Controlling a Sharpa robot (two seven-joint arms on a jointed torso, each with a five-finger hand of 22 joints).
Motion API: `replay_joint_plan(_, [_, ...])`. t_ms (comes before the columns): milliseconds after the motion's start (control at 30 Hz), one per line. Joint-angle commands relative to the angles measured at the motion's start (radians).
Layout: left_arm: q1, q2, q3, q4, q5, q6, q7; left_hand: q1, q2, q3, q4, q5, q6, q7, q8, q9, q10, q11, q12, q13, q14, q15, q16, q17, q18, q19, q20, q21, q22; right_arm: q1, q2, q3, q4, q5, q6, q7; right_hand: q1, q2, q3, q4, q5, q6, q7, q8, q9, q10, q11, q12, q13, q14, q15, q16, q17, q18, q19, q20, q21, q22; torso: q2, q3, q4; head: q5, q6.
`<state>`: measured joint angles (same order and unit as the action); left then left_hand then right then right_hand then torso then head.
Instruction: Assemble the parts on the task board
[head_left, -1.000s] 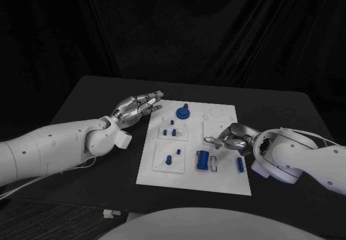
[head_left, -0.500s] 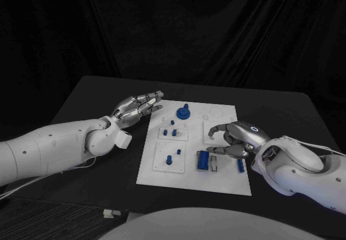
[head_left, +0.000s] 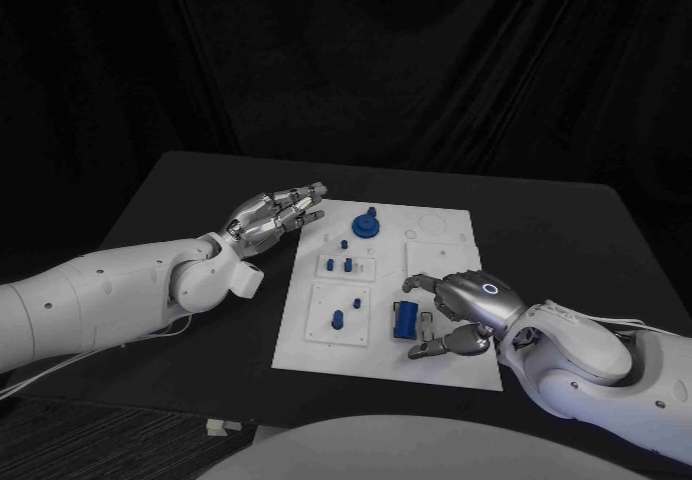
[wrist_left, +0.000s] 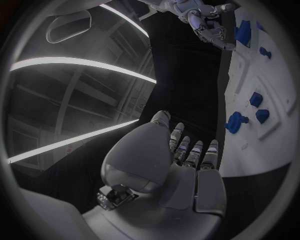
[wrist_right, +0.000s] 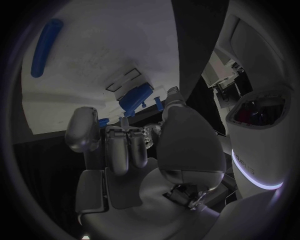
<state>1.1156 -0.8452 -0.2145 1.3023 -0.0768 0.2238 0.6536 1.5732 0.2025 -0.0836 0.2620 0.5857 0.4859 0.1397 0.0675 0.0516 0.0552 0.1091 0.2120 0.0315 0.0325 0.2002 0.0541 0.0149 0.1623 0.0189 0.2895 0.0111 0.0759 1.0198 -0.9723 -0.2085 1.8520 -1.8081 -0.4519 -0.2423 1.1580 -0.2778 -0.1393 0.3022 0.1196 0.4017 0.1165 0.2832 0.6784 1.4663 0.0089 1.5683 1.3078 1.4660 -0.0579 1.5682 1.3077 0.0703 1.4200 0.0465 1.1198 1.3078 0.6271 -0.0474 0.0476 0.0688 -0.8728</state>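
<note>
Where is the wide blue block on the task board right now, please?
In the head view, the wide blue block sits in the near right part of the task board, just left of the right hand, whose fingers arch over it.

Legible text, labels, brands, numbers, signs: none. Board (head_left: 389, 340), parts (head_left: 407, 320), arms and bench (head_left: 562, 225) carry no readable marking.

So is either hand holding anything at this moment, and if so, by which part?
Nothing is held. The left hand hovers flat at the task board's far left corner, fingers extended. The right hand arches over the blue cylinder, fingers apart.
</note>
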Motion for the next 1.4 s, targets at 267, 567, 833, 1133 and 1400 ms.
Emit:
replay_joint_plan(267, [-0.003,0.001,0.001,0.000,0.005,0.017,0.008,0.007,-0.001,0.006,-0.002,0.006,0.004,0.001,0.006,0.001,-0.003,0.007,0.002,0.001,0.002,0.005,0.004,0.002,-0.001,0.005,0.004,0.005,0.001,-0.015,0.012,0.000,-0.001,-0.075,0.019,-0.080,-0.067,-0.002,-0.015,-0.001,-0.045,-0.022,0.000,0.107,0.046,0.105,0.007,0.003,0.263,0.103,0.006,-0.001,0.257,0.021,-0.002,0.007,-0.020,0.129,-0.001,0.0000,0.0008,-0.001,0.000])
replay_joint_plan(567, [-0.003,0.001,0.001,-0.001,0.005,0.021,0.004,0.008,-0.001,0.007,-0.003,0.006,0.005,0.002,0.006,0.001,-0.002,0.008,0.002,0.001,0.002,0.005,0.004,0.001,-0.002,0.005,0.004,0.005,0.001,-0.022,0.022,0.000,-0.014,-0.076,0.017,-0.089,-0.037,0.098,0.074,-0.005,0.147,-0.057,-0.006,0.266,0.085,0.105,0.003,0.003,0.263,0.101,0.003,-0.006,0.250,0.025,-0.001,0.005,-0.043,0.125,-0.001,0.0001,0.0013,-0.002,0.000])
replay_joint_plan(833, [-0.004,0.002,0.001,-0.002,0.005,0.025,0.000,0.008,-0.001,0.007,-0.003,0.006,0.005,0.002,0.006,0.001,-0.002,0.008,0.002,0.001,0.002,0.005,0.004,0.001,-0.002,0.005,0.004,0.005,0.001,-0.027,0.032,0.001,-0.021,-0.076,0.008,-0.092,-0.021,0.138,0.099,-0.008,0.231,-0.083,-0.007,0.330,0.077,0.105,0.003,0.003,0.263,0.100,0.002,-0.009,0.244,0.027,-0.003,0.005,-0.063,0.122,-0.001,-0.0002,0.0012,-0.002,0.000])
replay_joint_plan(1133, [-0.005,0.003,0.001,-0.002,0.005,0.028,-0.004,0.008,-0.001,0.010,-0.003,0.006,0.007,0.004,0.007,0.001,-0.002,0.009,0.002,0.001,0.001,0.006,0.004,0.001,-0.002,0.006,0.004,0.005,0.001,-0.030,0.040,0.001,-0.028,-0.076,-0.008,-0.082,0.005,0.171,0.114,-0.014,0.364,-0.080,-0.014,0.410,0.057,0.105,-0.003,0.003,0.263,0.100,-0.002,-0.010,0.243,0.028,0.000,0.002,-0.072,0.124,-0.001,-0.0001,0.0009,-0.001,0.000])
replay_joint_plan(1400, [-0.006,0.004,0.001,-0.003,0.005,0.030,-0.006,0.008,-0.001,0.010,-0.003,0.006,0.007,0.004,0.007,0.001,-0.002,0.009,0.002,0.001,0.001,0.006,0.004,0.001,-0.002,0.006,0.004,0.005,0.001,-0.030,0.043,0.001,-0.030,-0.076,-0.006,-0.075,0.050,0.170,0.124,-0.020,0.497,-0.092,-0.016,0.460,0.032,0.105,-0.005,0.003,0.263,0.099,-0.004,-0.011,0.241,0.028,0.001,0.000,-0.081,0.126,-0.001,0.0000,0.0017,-0.001,0.000])
